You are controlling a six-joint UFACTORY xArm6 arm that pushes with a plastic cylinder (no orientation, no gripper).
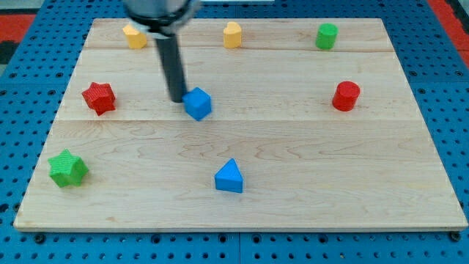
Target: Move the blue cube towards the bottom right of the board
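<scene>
The blue cube (198, 103) lies on the wooden board (308, 169), left of the board's centre. My tip (178, 99) is at the end of the dark rod that comes down from the view's top. It stands just to the left of the blue cube, touching or nearly touching its upper left side.
A blue triangular block (229, 177) lies below the cube. A red star block (99, 97) and a green star block (68, 168) are at the left. A yellow block (134, 35), a second yellow block (232, 34) and a green cylinder (327, 36) line the top. A red cylinder (346, 96) is at the right.
</scene>
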